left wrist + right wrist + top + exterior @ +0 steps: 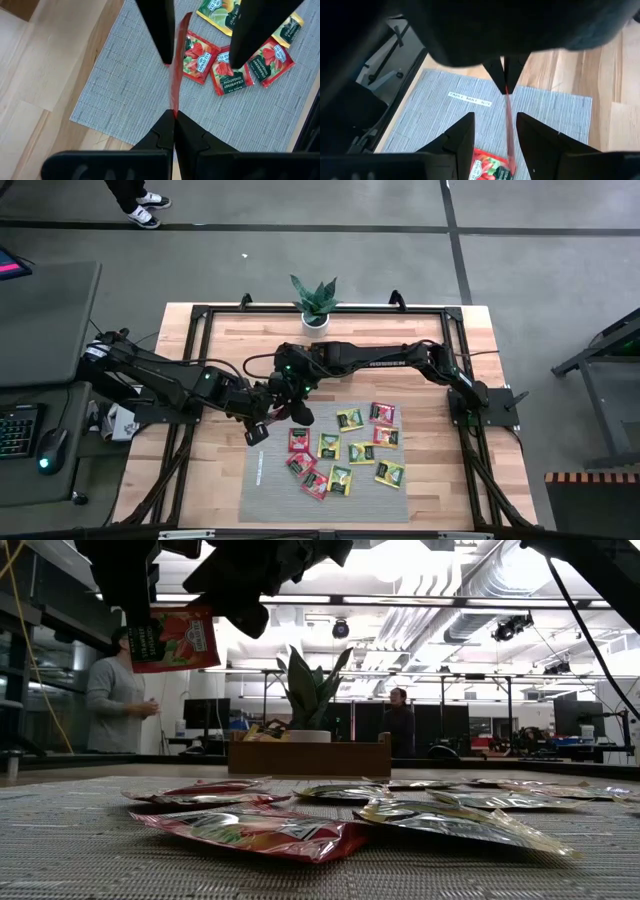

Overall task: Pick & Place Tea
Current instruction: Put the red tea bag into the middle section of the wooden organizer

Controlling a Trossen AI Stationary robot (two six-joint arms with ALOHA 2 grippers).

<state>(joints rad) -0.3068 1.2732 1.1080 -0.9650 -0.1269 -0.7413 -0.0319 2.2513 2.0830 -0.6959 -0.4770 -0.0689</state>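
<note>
Sachets (345, 450) on the mat (262, 490), plant (315, 300) behind, both arms above mat's left edge.

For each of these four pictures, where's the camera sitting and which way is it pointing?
High view: overhead, facing straight down; left arm and right arm meet above the grey mat.
Low view: tabletop height, facing level across loose sachets toward the wooden tray; arms overhead.
Left wrist view: on the left arm, facing the mat; left gripper shut on a red sachet.
Right wrist view: on the right arm, facing the mat; right gripper open around it.
Shared: both wrist views show that sachet edge-on.
</note>
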